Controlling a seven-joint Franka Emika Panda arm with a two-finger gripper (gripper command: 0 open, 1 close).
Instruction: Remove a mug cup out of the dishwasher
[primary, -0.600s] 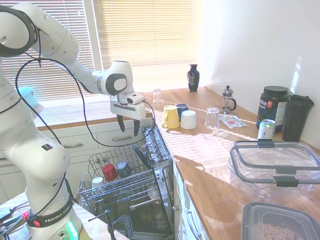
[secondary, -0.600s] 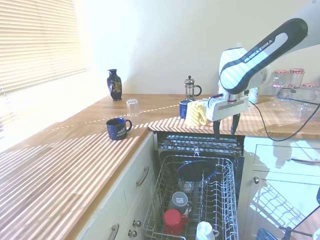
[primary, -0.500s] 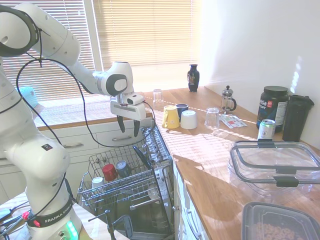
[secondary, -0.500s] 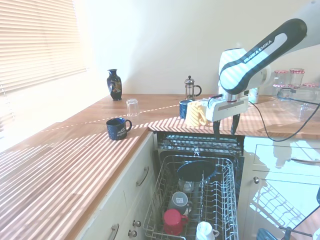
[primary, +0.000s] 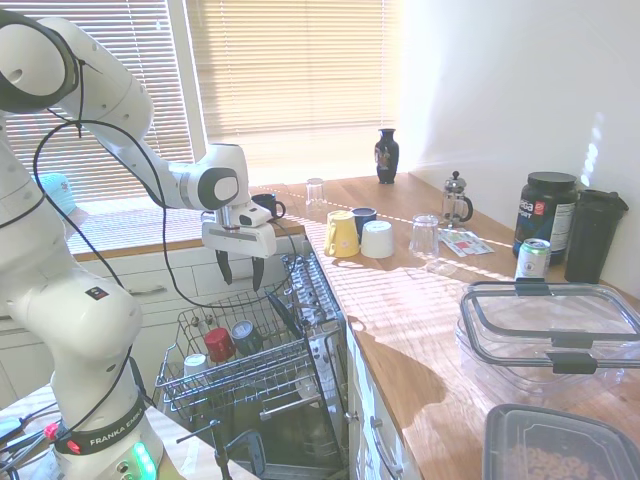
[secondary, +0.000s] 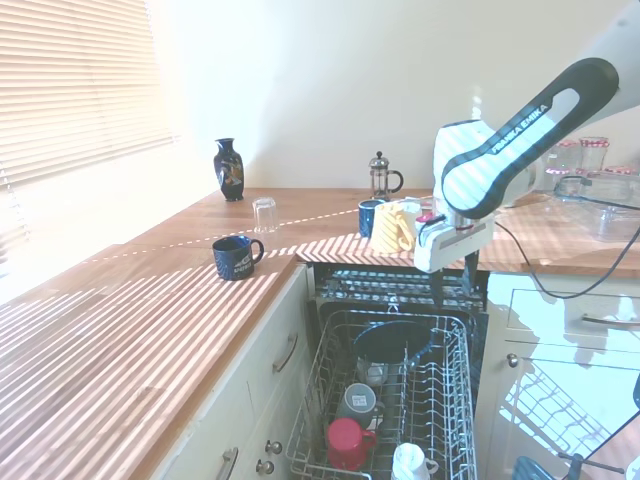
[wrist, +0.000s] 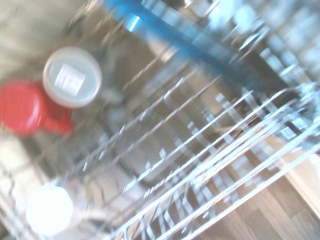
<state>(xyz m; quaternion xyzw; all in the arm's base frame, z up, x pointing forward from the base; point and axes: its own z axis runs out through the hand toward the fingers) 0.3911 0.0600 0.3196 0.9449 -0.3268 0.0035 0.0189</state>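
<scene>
The dishwasher's pulled-out wire rack (primary: 262, 362) (secondary: 452, 398) holds three upturned mugs near its front end. The small white mug cup (primary: 196, 364) (secondary: 409, 462) (wrist: 49, 210) stands nearest the rack's outer end. A red mug (primary: 219, 344) (secondary: 347, 443) (wrist: 22, 107) is beside it, and a grey-blue mug (primary: 244, 335) (secondary: 358, 403) (wrist: 72, 77) stands just behind the red one. My gripper (primary: 239, 272) (secondary: 458, 286) hangs open above the rack's inner half. It points down, holds nothing, and is well above and behind the white mug.
A dark round pan (secondary: 392, 342) stands in the rack under the gripper. A navy mug (secondary: 237, 257) sits on one counter. A yellow mug (primary: 342, 234), a white cup (primary: 377, 239), glasses, a French press (primary: 456, 199) and containers sit on the other.
The gripper has swung away from the counter edge and dropped lower over the rack, still open. The mugs have not moved.
</scene>
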